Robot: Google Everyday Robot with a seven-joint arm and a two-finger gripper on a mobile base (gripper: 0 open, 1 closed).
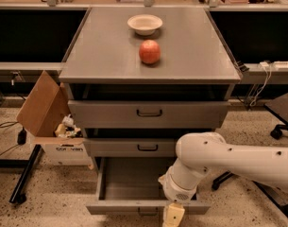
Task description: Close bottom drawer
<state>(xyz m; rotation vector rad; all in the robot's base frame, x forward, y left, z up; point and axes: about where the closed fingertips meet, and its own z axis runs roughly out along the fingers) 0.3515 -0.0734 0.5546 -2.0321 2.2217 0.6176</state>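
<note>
Jaws, whether open or closed I cannot tell, hang at open bottom drawer [129, 181] front; apple [149, 51], bowl [144, 23] above.

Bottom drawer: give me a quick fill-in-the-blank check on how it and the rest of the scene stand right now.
1. The bottom drawer is ____, not closed.
2. The hand is low in the view, at the drawer's ____ panel.
3. On the cabinet top, the apple lies nearer the camera than the ____.

Missing words: open; front; bowl.
</note>
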